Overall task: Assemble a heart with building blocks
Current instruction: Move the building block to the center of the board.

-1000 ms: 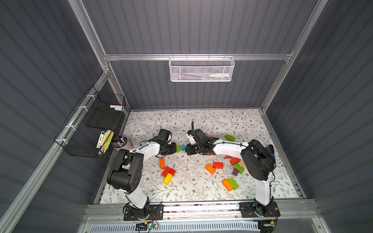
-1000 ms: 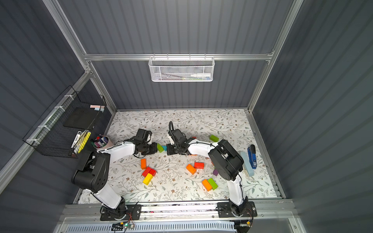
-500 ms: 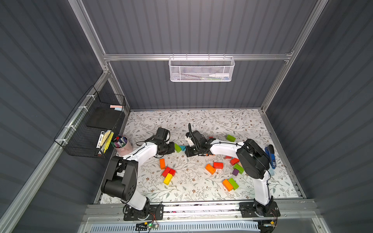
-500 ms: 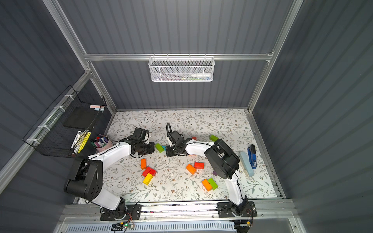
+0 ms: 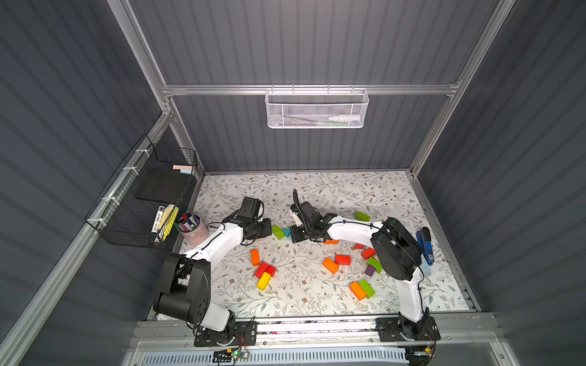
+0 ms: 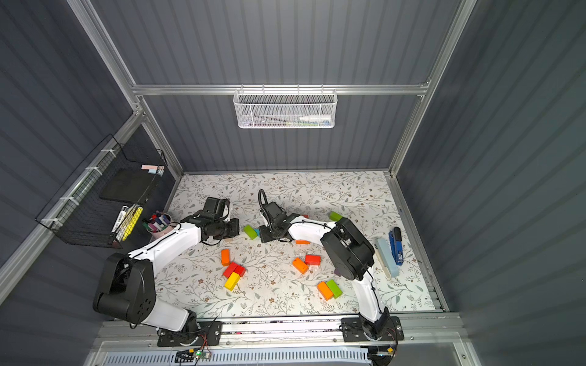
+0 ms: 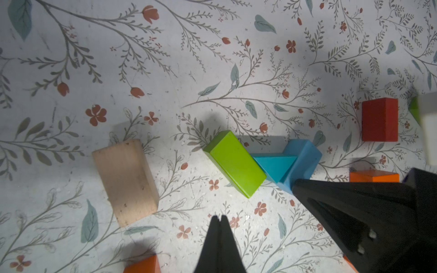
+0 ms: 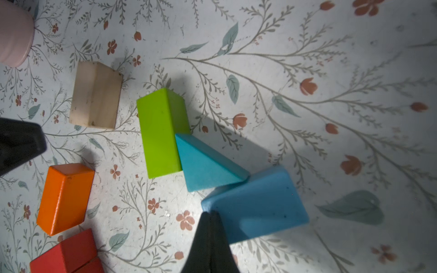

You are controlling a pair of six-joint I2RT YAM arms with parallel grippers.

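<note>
left arm (image 5: 218, 245): from the near left base, white forearm stretched far and right toward the middle.
left gripper (image 7: 220, 218): low, tips to the right, jaws pressed together, empty.
right arm (image 5: 352, 233): from the near right base, elbow raised, forearm stretched left.
right gripper (image 8: 210, 215): low, tips to the left, jaws pressed together, empty.
gap: the tips face each other, apart.

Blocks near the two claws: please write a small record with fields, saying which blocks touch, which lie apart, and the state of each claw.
touching chain: green brick, teal wedge, blue block, each against the next
apart: tan brick, lying alone
left claw: shut, empty, touching no block
right claw: shut, empty, tip at the blue block's edge
</note>
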